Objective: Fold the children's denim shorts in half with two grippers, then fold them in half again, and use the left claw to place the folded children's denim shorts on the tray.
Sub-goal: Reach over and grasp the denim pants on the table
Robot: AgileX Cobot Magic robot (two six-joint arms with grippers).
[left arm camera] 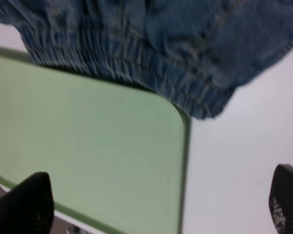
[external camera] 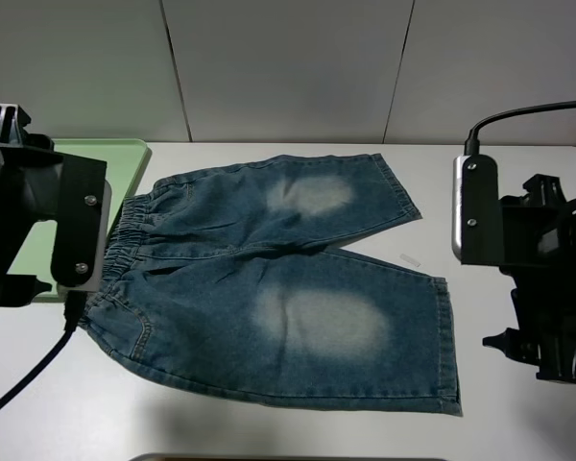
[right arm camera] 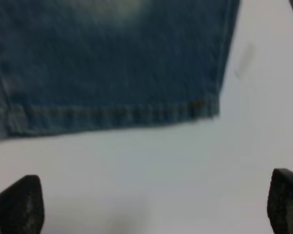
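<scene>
Although two black arms flank the white table [external camera: 269, 423], neither has hold of anything. On the far left, the left arm [external camera: 38, 216] stands over the pale-green tray [external camera: 120, 154] and hides much of it, and a black cable [external camera: 24, 384] trails from it toward the front edge. Seen from its wrist, the left gripper [left arm camera: 156, 204] has its dark fingertips [left arm camera: 24, 204] spread wide and empty. It hangs above the tray's rounded corner and the bare tabletop beside it, clear of the cloth. Just right of that lie the children's denim shorts [external camera: 288, 279], flat and unfolded in the middle of the table. Their gathered elastic waistband [left arm camera: 112, 58] points left and laps over the tray's rim, and both legs point right. The farther leg angles toward the back wall, and the nearer, broader one runs along the front. Each carries a pale faded patch [external camera: 312, 195]. A small pale strip [external camera: 410, 258] rests on the table between the two leg ends, just off the nearer leg's corner. At the right edge stands the right arm [external camera: 547, 288], with its own cable [external camera: 528, 110] looping up behind it. The right gripper [right arm camera: 151, 204] is likewise spread wide and empty over bare table, just short of the nearer leg's stitched hem [right arm camera: 112, 114].
</scene>
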